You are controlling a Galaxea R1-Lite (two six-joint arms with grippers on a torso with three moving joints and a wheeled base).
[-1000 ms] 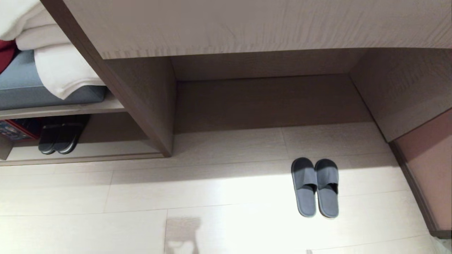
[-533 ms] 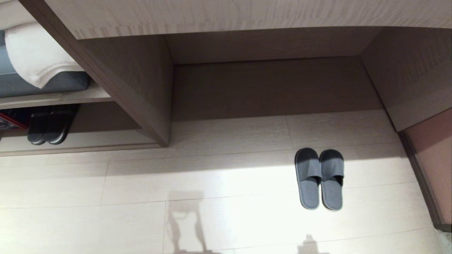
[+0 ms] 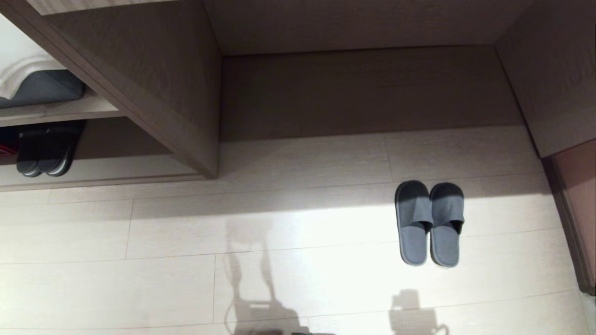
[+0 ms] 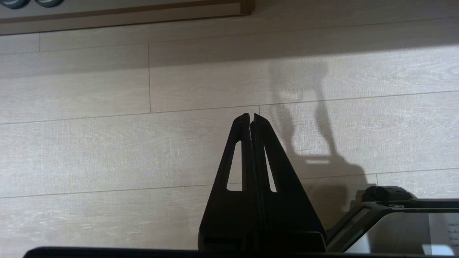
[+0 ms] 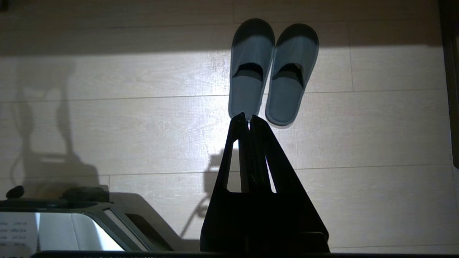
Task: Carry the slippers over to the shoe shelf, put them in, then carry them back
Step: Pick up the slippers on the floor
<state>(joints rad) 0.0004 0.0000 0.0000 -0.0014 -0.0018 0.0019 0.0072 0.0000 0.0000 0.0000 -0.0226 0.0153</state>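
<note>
The grey-blue slippers (image 3: 429, 223) lie side by side on the pale floor at the right, toes toward the recess under the counter; they also show in the right wrist view, slippers (image 5: 272, 68). The shoe shelf (image 3: 102, 179) stands at the far left, its lowest board just above the floor. My right gripper (image 5: 248, 117) hangs shut and empty above the floor, just short of the slippers' heels. Over bare planks my left gripper (image 4: 250, 116) is shut too, holding nothing. Neither gripper appears in the head view; only the arms' shadows fall on the floor.
A darker charcoal pair (image 3: 44, 149) sits in the shelf's lowest cubby. Above it a grey cushion and white towel (image 3: 28, 81) rest on a board. A slanted brown side panel (image 3: 139, 93) separates the shelf from the recess. A reddish wall (image 3: 575, 195) bounds the right.
The whole head view has shifted: furniture and slippers slid upward in the picture as the camera moved. The arms' shadows have come into view at the bottom. The slippers have not moved on the floor.
</note>
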